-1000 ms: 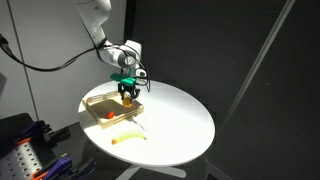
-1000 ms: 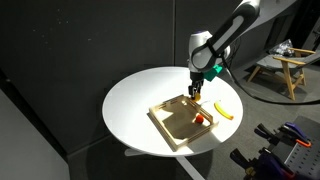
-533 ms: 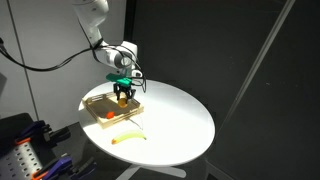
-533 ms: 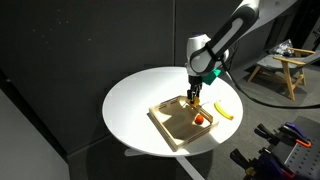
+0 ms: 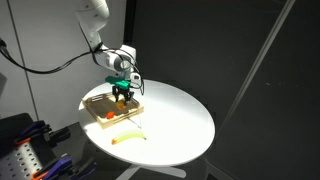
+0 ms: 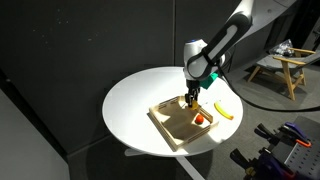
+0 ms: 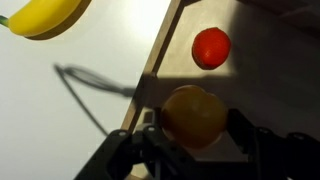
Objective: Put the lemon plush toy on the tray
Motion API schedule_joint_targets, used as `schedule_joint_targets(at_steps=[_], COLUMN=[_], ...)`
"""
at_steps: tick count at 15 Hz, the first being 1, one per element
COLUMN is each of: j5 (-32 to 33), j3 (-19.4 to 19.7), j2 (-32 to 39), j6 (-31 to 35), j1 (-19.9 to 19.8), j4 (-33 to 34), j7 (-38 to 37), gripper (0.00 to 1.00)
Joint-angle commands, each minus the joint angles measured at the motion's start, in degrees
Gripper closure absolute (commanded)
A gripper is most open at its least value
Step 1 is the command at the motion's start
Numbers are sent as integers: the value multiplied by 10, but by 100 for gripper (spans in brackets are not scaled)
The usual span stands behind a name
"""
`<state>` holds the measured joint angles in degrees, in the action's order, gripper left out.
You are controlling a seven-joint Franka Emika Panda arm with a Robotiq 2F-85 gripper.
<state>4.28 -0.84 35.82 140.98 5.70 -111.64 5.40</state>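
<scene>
My gripper [image 7: 196, 140] is shut on a round orange-yellow lemon plush toy [image 7: 195, 115] and holds it just above the wooden tray [image 7: 270, 75]. In both exterior views the gripper [image 5: 123, 95] [image 6: 190, 98] hangs over the tray [image 5: 100, 107] [image 6: 175, 125], near its edge. The toy shows as a small dark-yellow spot between the fingers [image 5: 124, 97].
A small red ball [image 7: 211, 47] lies in the tray [image 6: 200, 119]. A yellow banana [image 7: 42, 14] lies on the round white table [image 5: 175, 120] beside the tray [image 5: 128, 138] [image 6: 225, 111]. A cable shadow crosses the table in the wrist view.
The gripper with the lemon toy has moved a little further over the tray, away from the table's middle.
</scene>
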Motion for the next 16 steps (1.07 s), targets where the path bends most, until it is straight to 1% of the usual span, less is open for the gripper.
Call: schedule_joint_targets(at_steps=[1, 5, 6, 7, 8, 10, 14, 16], j5=[13, 13, 13, 13, 13, 12, 14, 15], j3=[4, 6, 7, 9, 10, 12, 24, 35], j2=[25, 40, 44, 47, 50, 52, 39, 25], j6=[-1, -2, -4, -3, -5, -8, -14, -29], j1=[4, 4, 3, 3, 3, 1, -1, 0], j4=[33, 49, 52, 54, 56, 56, 45, 39], j7=[-23, -28, -29, -30, -31, -33, -42, -53], gripper=[58, 58, 41, 8, 9, 0, 0, 0])
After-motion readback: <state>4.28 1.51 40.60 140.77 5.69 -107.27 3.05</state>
